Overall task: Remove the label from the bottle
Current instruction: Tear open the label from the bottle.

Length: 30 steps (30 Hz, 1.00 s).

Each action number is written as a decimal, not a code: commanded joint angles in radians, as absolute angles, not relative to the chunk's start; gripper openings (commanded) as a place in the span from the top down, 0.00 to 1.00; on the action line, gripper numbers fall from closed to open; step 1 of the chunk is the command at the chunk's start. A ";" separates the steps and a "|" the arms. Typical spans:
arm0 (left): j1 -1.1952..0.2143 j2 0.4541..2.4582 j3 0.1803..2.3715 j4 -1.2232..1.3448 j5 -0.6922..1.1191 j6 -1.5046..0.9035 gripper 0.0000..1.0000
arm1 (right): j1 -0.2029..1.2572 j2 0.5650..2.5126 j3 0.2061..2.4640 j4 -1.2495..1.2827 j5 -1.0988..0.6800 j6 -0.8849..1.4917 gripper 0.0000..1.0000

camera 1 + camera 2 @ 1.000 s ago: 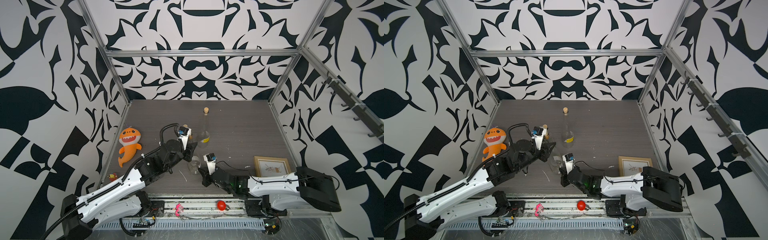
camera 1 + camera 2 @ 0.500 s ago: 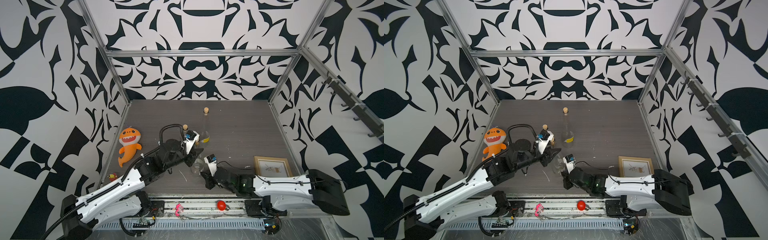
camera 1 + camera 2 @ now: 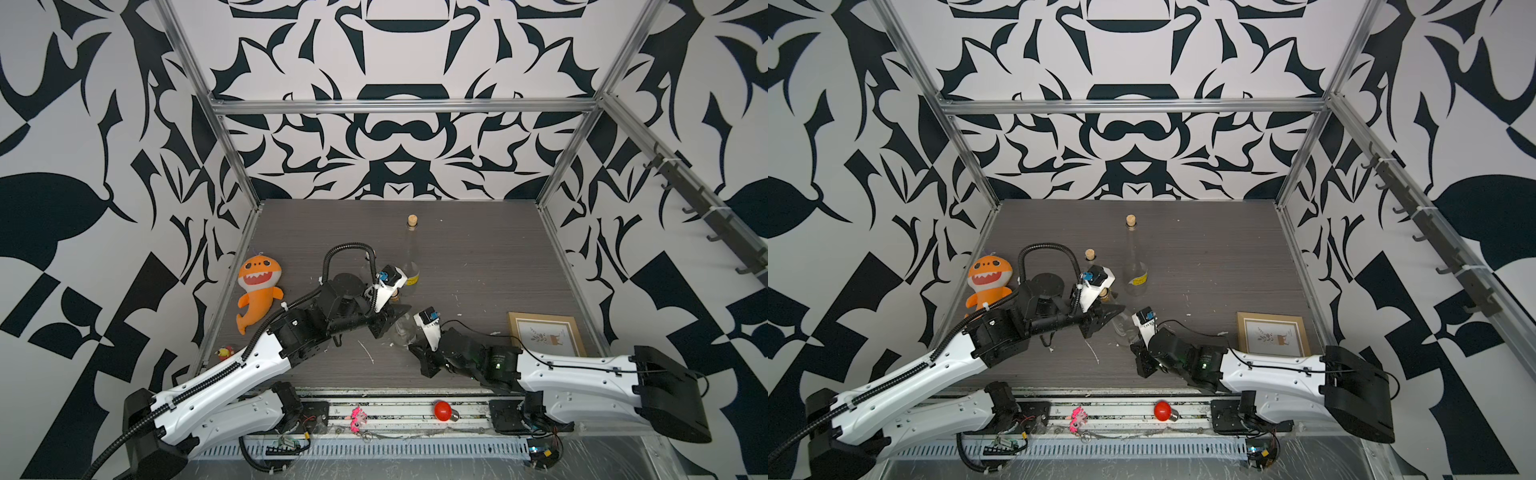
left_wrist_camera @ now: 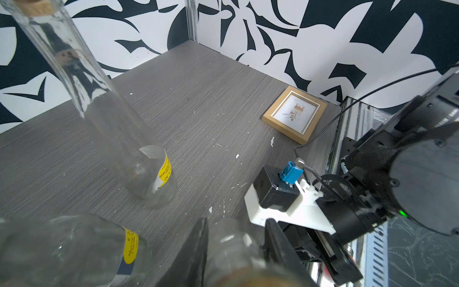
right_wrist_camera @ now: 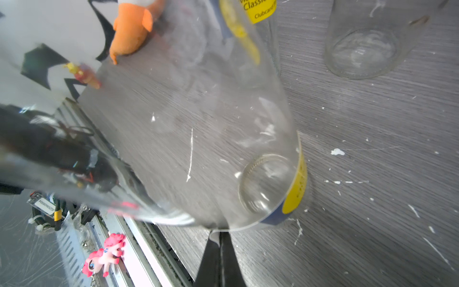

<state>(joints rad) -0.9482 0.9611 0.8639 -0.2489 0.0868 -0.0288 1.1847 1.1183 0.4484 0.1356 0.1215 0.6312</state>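
Left gripper (image 4: 236, 225) is clamping the tilted bottle (image 5: 211, 111) by its neck; right gripper (image 5: 219, 239), jaws together, is pinching the label (image 5: 296, 188) edge. Label is mostly clinging, so peeling is only beginning

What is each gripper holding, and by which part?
Left gripper clamps the tilted bottle by its neck. Right gripper is shut on the label, pinching its peeled free end near the bottle's base.

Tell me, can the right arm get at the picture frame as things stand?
Probably not yet: the right tool is shut on the label of the bottle that the left tool grips. The picture frame lies flat and uncovered beside that arm, so after release, likely yes.
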 commanded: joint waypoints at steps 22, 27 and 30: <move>-0.937 1.028 1.025 -0.464 0.137 0.096 1.00 | 1.167 1.038 0.423 0.030 0.078 0.609 1.00; -0.934 1.035 1.032 -0.477 0.147 0.113 1.00 | 1.166 1.035 0.426 0.004 0.074 0.614 1.00; -0.934 1.034 1.034 -0.481 0.147 0.118 1.00 | 1.166 1.025 0.425 -0.010 0.077 0.614 1.00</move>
<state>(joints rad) -0.9421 1.0401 0.9958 -0.4171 0.1371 0.0799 1.1774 1.0443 0.4271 0.0723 0.0422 0.6201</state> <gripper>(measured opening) 0.368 0.043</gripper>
